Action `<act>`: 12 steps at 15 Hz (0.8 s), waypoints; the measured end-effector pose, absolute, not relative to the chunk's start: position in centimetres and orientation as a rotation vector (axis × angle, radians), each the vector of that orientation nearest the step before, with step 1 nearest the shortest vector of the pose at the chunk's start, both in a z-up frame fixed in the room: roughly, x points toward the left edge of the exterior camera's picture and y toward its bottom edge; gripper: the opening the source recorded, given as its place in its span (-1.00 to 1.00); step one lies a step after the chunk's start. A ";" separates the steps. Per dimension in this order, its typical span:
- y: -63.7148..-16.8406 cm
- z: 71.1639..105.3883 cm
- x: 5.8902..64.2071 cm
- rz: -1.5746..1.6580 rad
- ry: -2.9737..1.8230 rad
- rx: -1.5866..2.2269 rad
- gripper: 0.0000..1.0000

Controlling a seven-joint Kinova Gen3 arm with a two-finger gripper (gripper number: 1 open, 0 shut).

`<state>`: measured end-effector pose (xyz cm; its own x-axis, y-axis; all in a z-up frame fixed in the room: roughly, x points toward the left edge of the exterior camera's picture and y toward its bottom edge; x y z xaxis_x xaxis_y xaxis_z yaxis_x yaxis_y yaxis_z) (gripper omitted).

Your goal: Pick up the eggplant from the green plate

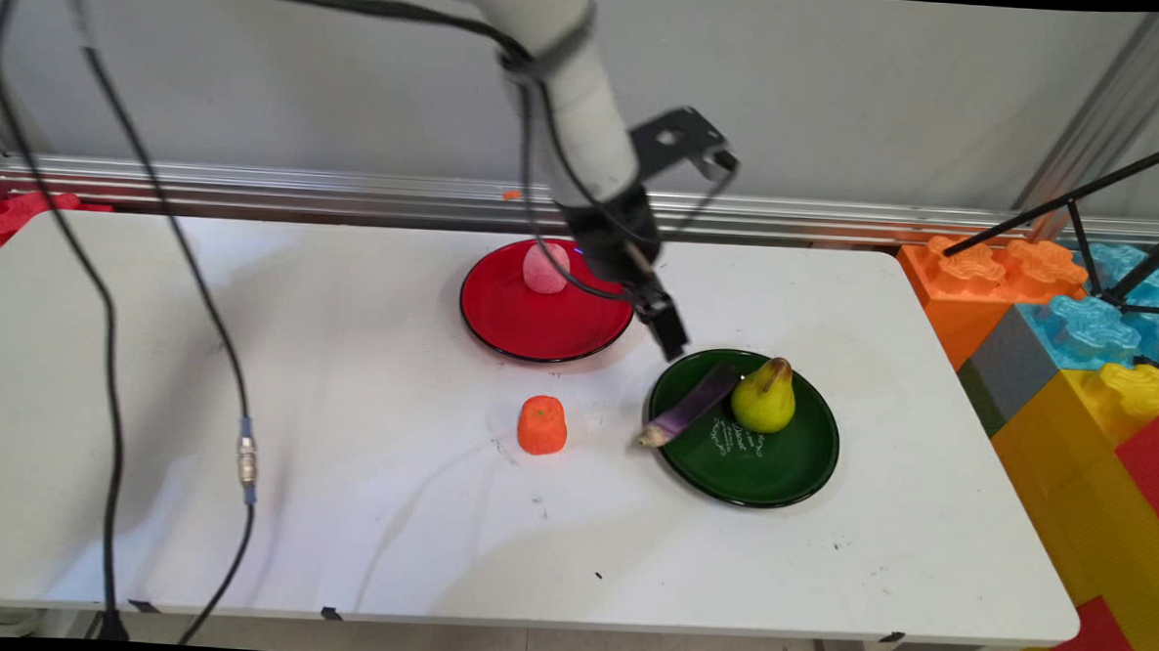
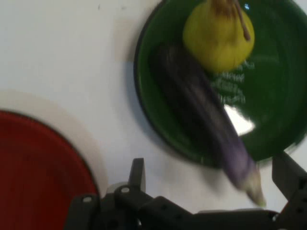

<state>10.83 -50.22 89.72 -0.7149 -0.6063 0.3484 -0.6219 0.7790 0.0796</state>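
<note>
My gripper [image 1: 673, 345] hangs open well above the table, between the red plate [image 1: 540, 332] and the green plate [image 1: 779, 471], close to the green plate's far-left rim. A purple eggplant [image 1: 688, 407] lies across that rim, its stem end sticking out over the table. A yellow-green pear [image 1: 764, 397] stands beside it on the plate. In the hand view the gripper [image 2: 211, 165] has its fingers [image 2: 137, 171] spread wide, with nothing held. Beyond them are the eggplant [image 2: 206, 115], the pear [image 2: 218, 40], the green plate [image 2: 283, 96] and the red plate [image 2: 33, 172].
A pale pink fruit [image 1: 546, 267] sits at the back of the red plate. An orange fruit [image 1: 542, 425] stands on the table in front of it. Big coloured toy blocks [image 1: 1076, 386] and a black tripod [image 1: 1111, 251] flank the right edge. Black cables [image 1: 246, 458] hang at the left.
</note>
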 end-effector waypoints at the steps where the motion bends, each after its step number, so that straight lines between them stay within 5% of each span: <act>1: -50.7 88.8 9.6 0.059 -2.606 0.954 1.00; 12: -52.2 80.8 1.6 0.035 -2.498 1.253 1.00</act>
<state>1.56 -52.18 80.84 -0.5502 -0.7734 0.3148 -0.7820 0.6094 0.1305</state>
